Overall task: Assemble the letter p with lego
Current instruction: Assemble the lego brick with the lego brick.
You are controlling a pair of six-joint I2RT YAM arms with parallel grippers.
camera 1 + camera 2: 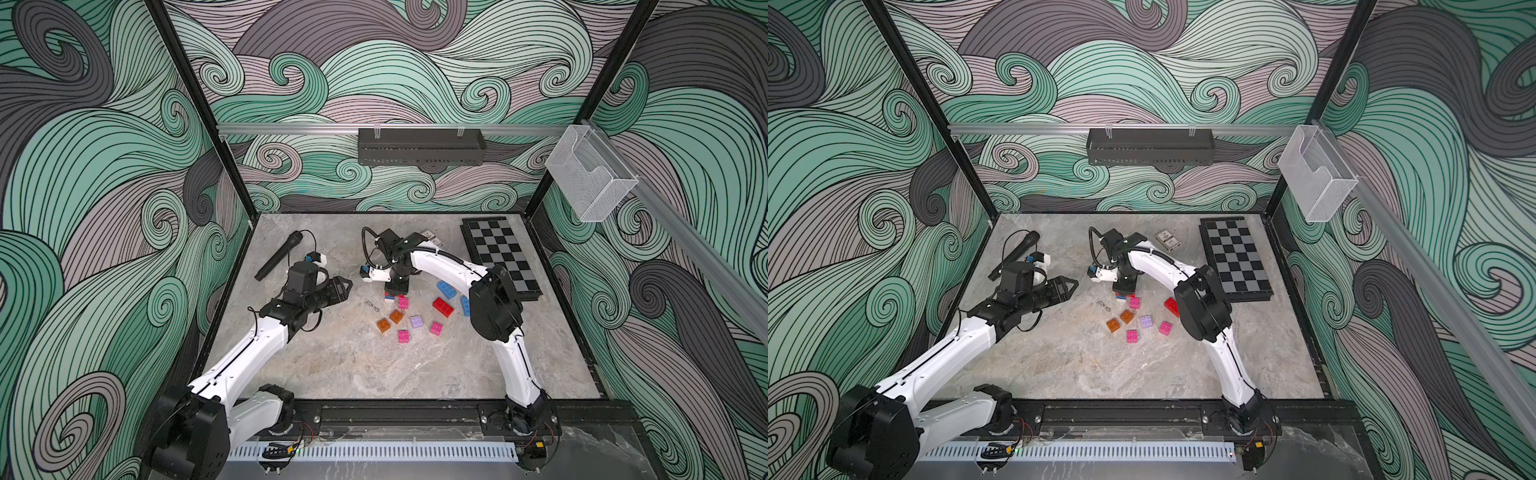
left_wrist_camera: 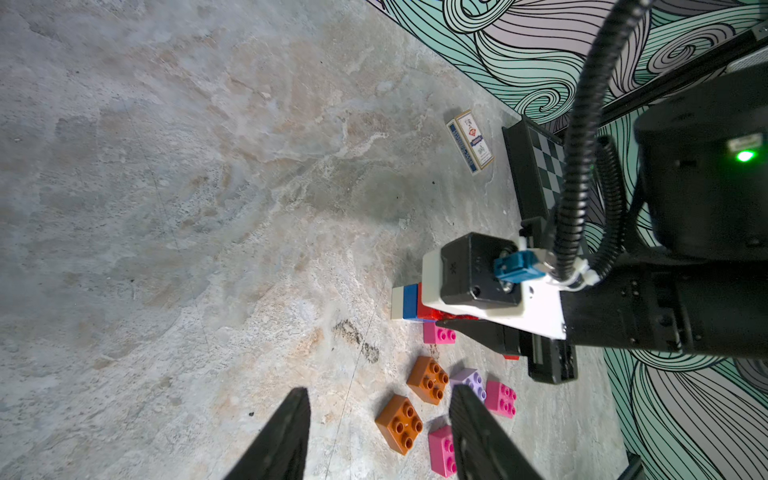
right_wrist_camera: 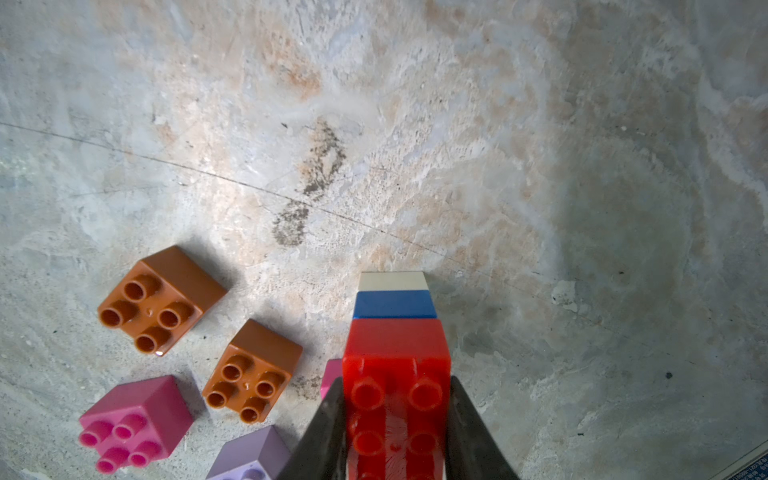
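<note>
**A:** What has hold of the stack, and where does it stand?

**B:** The right gripper [image 3: 397, 386] comes down from above, jaws clamped on the red brick [image 3: 395, 345] across its narrow width. That brick caps a blue brick [image 3: 394, 304] and a white brick [image 3: 392, 281]; together they make a short column near the middle of the table [image 1: 332, 365]. I cannot tell whether the white foot quite touches the surface.

**A:** And its long axis?

**B:** The column runs straight up; the red brick's own length runs along the jaws, not across them.

**A:** Which way do the spare pieces lie from it?

**B:** On the near side, toward the arm bases. A pink brick [image 1: 403, 302] sits just beside the column's foot. Beyond it come an orange brick [image 2: 428, 380], a second orange brick [image 2: 399, 424] and a lilac brick [image 1: 416, 321]; a loose red brick [image 1: 444, 306] lies off toward the right arm.

**A:** Which arm is nearer to them?

**B:** The left gripper [image 2: 380, 392] hangs left of the column and apart from it, jaws spread and empty, aimed across at the cluster. In its wrist view the second orange brick lies just past its fingers. I judge it the free hand for fetching, since the right one is busy steadying the stem; the bowl of the p has yet to be built out sideways.
</note>
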